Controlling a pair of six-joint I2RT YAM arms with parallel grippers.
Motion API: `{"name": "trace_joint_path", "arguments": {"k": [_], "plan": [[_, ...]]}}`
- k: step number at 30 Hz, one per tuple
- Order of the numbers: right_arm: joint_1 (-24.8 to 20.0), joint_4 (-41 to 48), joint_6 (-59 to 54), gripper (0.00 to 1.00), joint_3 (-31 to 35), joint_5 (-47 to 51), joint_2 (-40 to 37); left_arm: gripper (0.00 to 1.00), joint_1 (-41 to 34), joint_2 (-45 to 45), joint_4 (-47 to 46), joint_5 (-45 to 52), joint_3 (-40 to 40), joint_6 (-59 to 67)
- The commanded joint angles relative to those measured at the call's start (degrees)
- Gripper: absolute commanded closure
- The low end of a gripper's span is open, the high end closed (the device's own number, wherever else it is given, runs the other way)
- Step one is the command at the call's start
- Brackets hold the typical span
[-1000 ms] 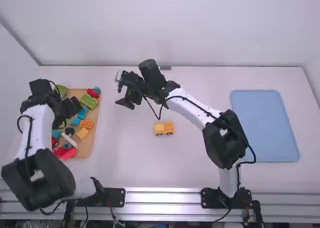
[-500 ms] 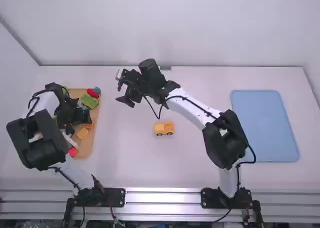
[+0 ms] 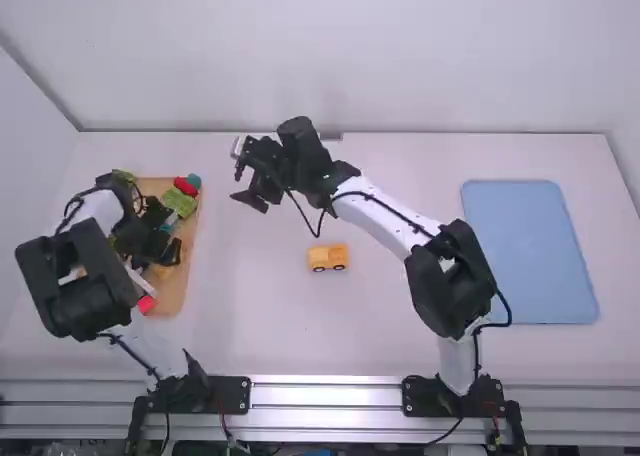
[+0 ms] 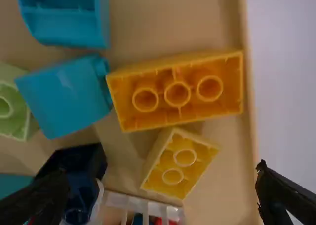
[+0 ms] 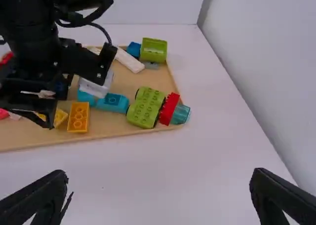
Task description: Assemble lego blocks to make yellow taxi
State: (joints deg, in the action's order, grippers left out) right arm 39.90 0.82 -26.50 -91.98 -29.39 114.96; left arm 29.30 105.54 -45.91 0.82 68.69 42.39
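Over the tray's middle hangs my left gripper [image 3: 172, 254], which in its wrist view [image 4: 163, 190] stands wide open with nothing held. Below it lie an orange brick [image 4: 224, 82], open side up, and a smaller yellow brick [image 4: 185, 167], also underside up. The orange brick [image 5: 78, 117] shows in the right wrist view too. A yellow-orange vehicle piece [image 3: 328, 257] with dark wheels stands on the table between the arms. Farther back, my right gripper [image 3: 252, 202] is above the table; seen from its wrist [image 5: 158, 195], its fingers are apart and hold nothing.
The wooden tray [image 3: 175, 301] also holds turquoise [image 4: 69, 96], green [image 5: 143, 108], red [image 5: 169, 108] and white [image 5: 129, 60] pieces, several in all. A blue mat [image 3: 530, 251] lies at the right. Walls stand behind the table and at its sides.
Over the last second the left arm has lowered its gripper toward the tray and turned its wrist. The right arm has stayed almost still.
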Motion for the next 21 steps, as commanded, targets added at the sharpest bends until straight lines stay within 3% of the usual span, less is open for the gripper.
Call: {"name": "trace_joint_path", "arguments": {"k": [1, 6, 18, 21], "plan": [[-0.1, 0.1, 0.4, 0.02, -1.5, 1.4, -0.4, 0.01, 0.0, -0.3, -0.1, -3.0, -1.6, 5.2], [-0.2, -0.4, 1.2, 0.02, -1.5, 3.8, -0.4, 0.02, 0.0, -0.3, -0.2, -0.8, -3.4, 11.5], [-0.2, 1.7, 1.2, 0.02, -1.5, 3.7, -0.4, 0.07, 0.0, -0.3, 2.2, -3.1, -5.0, 11.1], [-0.1, 1.8, 1.2, 0.02, -1.5, 3.8, -0.4, 0.15, 0.0, -0.3, 2.3, 0.4, -5.0, 13.3]]}}
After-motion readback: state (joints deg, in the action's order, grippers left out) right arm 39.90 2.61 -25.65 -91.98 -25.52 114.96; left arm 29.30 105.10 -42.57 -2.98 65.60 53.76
